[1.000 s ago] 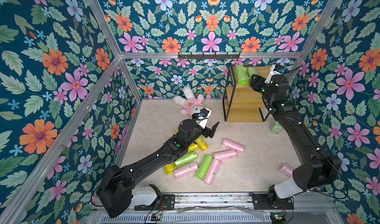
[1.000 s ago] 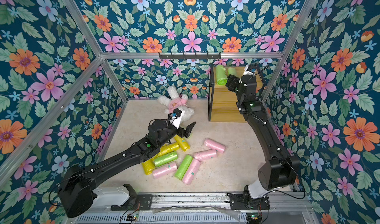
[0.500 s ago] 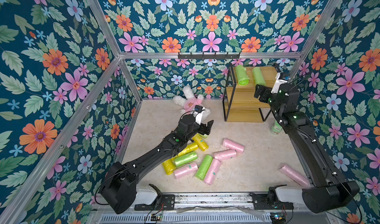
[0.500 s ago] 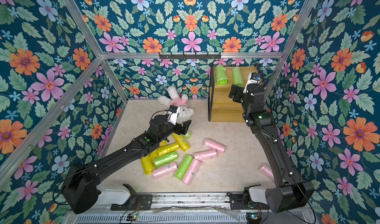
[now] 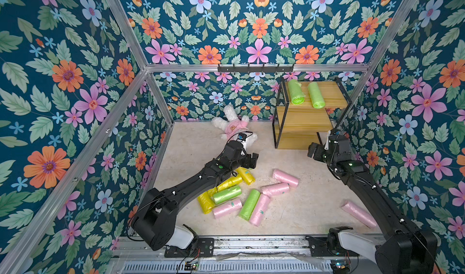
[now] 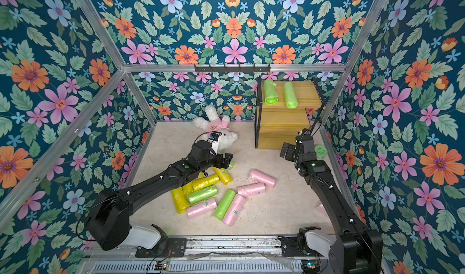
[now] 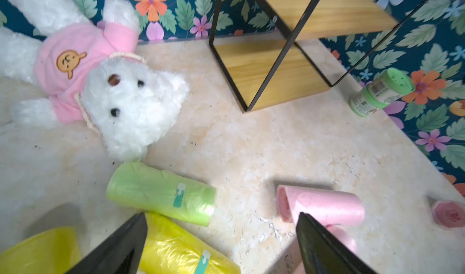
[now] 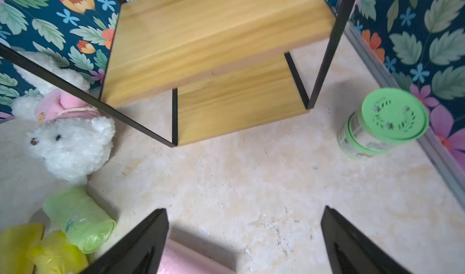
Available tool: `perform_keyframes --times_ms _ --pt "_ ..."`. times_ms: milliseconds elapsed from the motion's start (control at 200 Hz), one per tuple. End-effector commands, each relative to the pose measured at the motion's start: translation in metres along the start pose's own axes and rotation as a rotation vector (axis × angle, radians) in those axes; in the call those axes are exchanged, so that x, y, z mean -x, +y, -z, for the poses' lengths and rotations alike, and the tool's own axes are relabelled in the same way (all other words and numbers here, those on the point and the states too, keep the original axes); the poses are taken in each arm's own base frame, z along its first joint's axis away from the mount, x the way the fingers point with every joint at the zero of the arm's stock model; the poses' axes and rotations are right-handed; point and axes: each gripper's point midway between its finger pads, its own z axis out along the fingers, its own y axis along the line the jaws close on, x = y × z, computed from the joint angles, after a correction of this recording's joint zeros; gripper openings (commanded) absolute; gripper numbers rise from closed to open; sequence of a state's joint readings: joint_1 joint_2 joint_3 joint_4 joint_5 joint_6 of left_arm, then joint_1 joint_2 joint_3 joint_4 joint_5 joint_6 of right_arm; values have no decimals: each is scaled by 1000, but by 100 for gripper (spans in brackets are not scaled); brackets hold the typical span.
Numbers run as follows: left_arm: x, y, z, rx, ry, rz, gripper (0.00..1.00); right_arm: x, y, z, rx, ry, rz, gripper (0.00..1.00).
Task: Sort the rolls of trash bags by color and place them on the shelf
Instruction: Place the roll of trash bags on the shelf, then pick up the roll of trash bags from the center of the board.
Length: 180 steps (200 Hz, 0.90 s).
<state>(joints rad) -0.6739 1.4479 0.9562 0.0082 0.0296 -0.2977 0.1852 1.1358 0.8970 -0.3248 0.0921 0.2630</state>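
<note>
The shelf stands at the back right, with two green rolls lying on its top board. Yellow, green and pink rolls lie in a heap mid-floor, and one pink roll lies apart by the right wall. My left gripper hovers open over the heap's far end. In the left wrist view a yellow roll and a green roll lie by one finger. My right gripper hangs open and empty before the lowest board, above a pink roll.
A white plush bear in pink lies at the back wall, close to the left gripper. A small green-lidded jar stands right of the shelf by the wall. A black hook rail runs along the back wall above.
My right gripper opened, left a second green roll on the top board and drew back down to the front of the shelf. The left gripper shifted slightly left.
</note>
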Motion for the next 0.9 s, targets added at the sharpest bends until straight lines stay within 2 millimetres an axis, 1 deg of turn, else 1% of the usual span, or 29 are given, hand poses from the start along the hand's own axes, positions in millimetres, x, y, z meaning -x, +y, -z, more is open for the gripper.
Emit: perform_keyframes --times_ms 0,80,175,210,305,435,530,695,810,895 --pt "-19 23 -2 58 59 85 98 -4 18 -3 135 -48 -13 99" --pt "-26 48 -8 95 89 171 96 -14 22 -3 191 -77 2 99" --pt "-32 81 -16 131 95 266 93 -18 21 -1 218 -123 -12 99" --pt "-32 90 -20 133 93 294 91 -18 21 0 221 -137 -12 99" --pt "-31 102 -32 128 88 346 89 -21 15 -2 190 -129 -23 99" --pt "-27 108 -48 135 94 352 85 -25 19 -4 211 -115 -22 99" --pt "-26 107 -59 122 108 353 83 -31 23 -6 230 -106 -18 99" --pt "-36 111 -76 143 153 360 82 -38 25 -11 250 -92 -31 99" --pt "-37 106 -86 128 167 355 83 -38 29 -13 272 -87 -35 99" --pt "-34 98 -93 109 170 338 84 -39 32 -15 285 -80 -41 99"
